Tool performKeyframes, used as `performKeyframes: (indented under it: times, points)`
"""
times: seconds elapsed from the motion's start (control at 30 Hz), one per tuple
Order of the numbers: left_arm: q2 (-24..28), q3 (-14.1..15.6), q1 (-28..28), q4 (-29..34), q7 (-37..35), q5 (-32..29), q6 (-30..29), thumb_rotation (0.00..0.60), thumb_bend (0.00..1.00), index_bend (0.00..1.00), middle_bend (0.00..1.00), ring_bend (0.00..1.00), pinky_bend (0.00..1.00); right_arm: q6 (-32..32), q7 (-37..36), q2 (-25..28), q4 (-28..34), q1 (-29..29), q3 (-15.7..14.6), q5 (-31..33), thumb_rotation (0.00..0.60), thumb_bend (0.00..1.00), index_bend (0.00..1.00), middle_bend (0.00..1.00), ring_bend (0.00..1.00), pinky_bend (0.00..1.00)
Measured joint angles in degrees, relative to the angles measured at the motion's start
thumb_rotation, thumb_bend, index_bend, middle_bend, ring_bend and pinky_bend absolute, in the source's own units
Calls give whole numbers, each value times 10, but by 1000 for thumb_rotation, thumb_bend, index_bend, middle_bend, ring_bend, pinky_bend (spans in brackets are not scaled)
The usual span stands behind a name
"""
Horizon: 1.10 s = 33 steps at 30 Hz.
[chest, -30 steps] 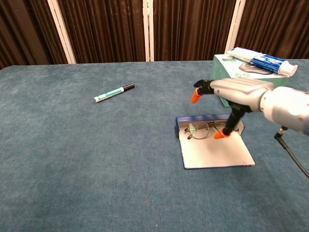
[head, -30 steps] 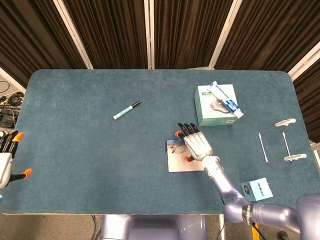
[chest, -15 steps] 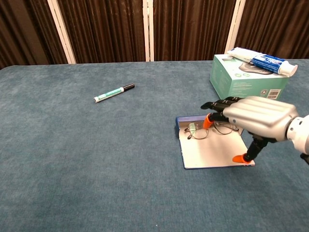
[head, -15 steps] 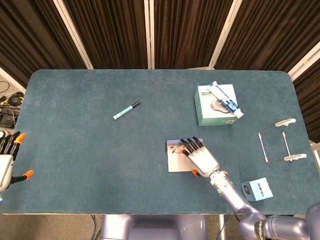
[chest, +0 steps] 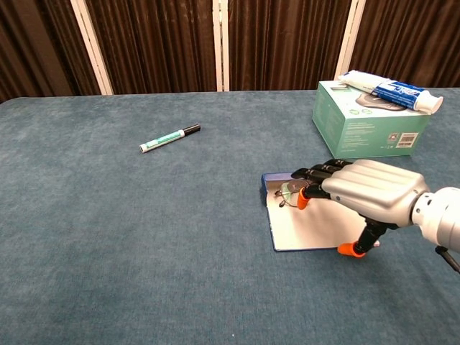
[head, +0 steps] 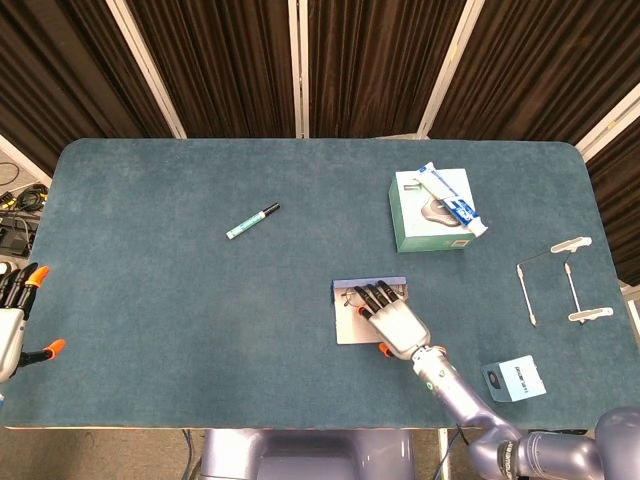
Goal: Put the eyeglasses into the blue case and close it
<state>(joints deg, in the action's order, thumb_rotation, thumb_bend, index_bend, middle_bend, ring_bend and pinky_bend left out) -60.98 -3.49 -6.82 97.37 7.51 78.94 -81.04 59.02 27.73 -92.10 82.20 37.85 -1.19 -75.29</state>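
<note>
Eyeglasses, thin-rimmed, lay in the open blue case under the spread, empty right hand's fingertips, near table's front edge.

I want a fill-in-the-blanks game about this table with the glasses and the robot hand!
1. The eyeglasses lie in the open blue case, partly under the robot's ____ hand.
2. The toothpaste tube lies on top of the green ____.
3. The marker with the black cap lies alone on the ____ half of the table in the chest view.
4. The case's lid is still ____.

Missing words: right; box; left; open
</note>
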Motion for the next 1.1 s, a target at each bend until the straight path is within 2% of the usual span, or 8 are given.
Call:
performKeyframes:
  times: [0.4, 0.53, 0.8, 1.1]
  points:
    - [-1, 0, -1, 0, 2, -1, 1, 600, 0, 0, 0, 0, 0, -10, 1, -16, -22, -6, 7, -6, 600, 171, 303, 7, 0, 0]
    - [0, 0, -1, 0, 1, -1, 1, 600, 0, 0, 0, 0, 0, -13, 0, -19, -29, -8, 8, -7, 600, 234, 327, 14, 0, 0]
    - [-1, 0, -1, 1, 4, -1, 2, 600, 0, 0, 0, 0, 0, -11, -7, -20, -34, -13, 10, -19, 600, 422, 383, 35, 0, 0]
    - [0, 0, -1, 2, 3, -1, 1, 600, 0, 0, 0, 0, 0, -4, -19, -19, -39, -16, 19, -33, 600, 440, 400, 44, 0, 0]
